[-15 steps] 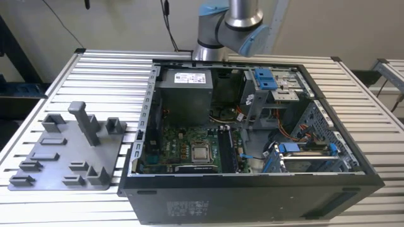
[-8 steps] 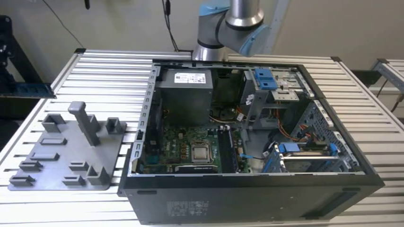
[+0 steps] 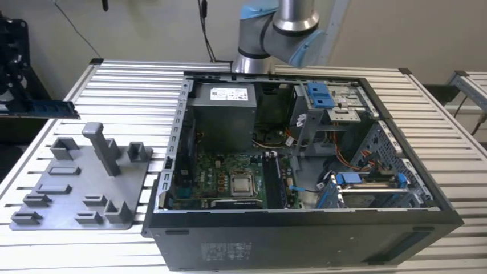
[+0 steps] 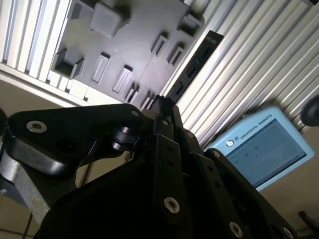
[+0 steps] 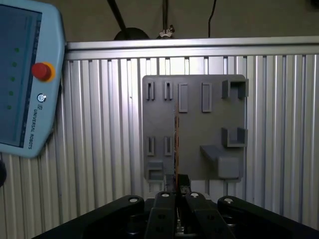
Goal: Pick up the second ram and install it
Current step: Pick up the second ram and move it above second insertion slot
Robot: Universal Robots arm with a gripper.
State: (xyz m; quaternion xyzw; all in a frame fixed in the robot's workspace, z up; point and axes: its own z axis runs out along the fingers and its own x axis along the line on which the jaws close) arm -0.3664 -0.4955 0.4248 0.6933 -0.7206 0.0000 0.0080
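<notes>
Ram (image 5: 176, 144) edge-on (exterior view: flat face)

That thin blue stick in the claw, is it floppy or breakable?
The second ram is probably stiff: it juts straight from the gripper without sagging. It looks light, being so thin edge-on. Its exposed chips likely make it fragile.

Place: robotics lab | evidence: slatted aluminium bench (image 3: 137, 85), open PC case (image 3: 304, 235), teach pendant (image 5: 25, 84)
</notes>
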